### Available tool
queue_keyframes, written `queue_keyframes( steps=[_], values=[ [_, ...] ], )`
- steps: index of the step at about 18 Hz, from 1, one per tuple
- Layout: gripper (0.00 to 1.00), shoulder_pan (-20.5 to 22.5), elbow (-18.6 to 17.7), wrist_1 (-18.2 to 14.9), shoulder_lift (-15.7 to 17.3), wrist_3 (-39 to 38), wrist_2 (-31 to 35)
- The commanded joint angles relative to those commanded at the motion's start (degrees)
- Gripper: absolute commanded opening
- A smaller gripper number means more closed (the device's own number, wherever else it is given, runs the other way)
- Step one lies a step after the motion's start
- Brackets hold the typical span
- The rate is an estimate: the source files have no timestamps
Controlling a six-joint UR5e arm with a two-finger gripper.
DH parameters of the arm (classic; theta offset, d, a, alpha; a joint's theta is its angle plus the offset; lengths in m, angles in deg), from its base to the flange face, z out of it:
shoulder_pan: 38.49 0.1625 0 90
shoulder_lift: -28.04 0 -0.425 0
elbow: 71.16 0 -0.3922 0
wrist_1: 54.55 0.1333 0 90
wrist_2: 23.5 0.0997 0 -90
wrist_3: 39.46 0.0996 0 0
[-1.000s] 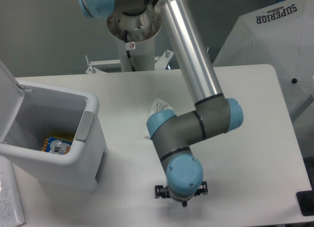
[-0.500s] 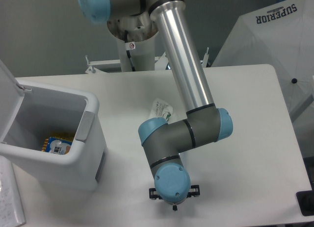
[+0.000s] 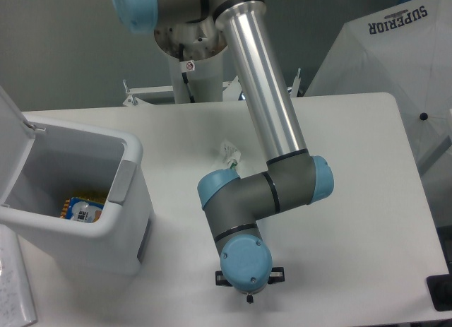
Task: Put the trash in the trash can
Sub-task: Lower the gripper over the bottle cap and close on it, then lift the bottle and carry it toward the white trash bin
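White plastic filled the left of your one fixed view: the trash can (image 3: 106, 232) stood on the desk (image 3: 353, 200) with its hinged lid (image 3: 10, 140) swung up and back, so you could look straight down into it. A grey recessed panel sat just under the rim on the side facing the arm. At the bottom of the bin lay a small blue and yellow packet (image 3: 83, 208) with a white label; you could not tell from here what it was.

Your arm (image 3: 265, 101) came down from its mount beyond the far desk edge, the long silver tube running toward the camera to a grey elbow with light blue caps. The wrist turned down near the front edge of the desk, and the gripper (image 3: 249, 279) showed only as a dark bracket poking out on either side beneath the lowest blue cap. The wrist hid the fingers, so you could not tell whether they stood wide, narrow, or closed on anything.

Of the trash, you could see only a crumpled white-clear wrapper (image 3: 229, 155) with a touch of green and dark print. It lay on the desk just beside the silver tube, its near part hidden behind the blue elbow cap, well apart from the bin. The crushed bottle was not in view.

Off the desk's right edge stood a white panel (image 3: 395, 58) printed SUPERIOR.
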Motion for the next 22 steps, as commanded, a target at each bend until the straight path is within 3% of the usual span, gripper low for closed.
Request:
queue_keyframes(
  steps=[7, 17, 22],
  values=[
    [0.00, 1.49, -0.18, 5.79, 5.18, 1.93, -5.35],
    [0.00, 7.56, -0.18, 10.10, 16.25, 2.20, -28.54],
    [0.00, 8.17, -0.44, 14.75, 20.48, 2.11, -38.91]
  ],
)
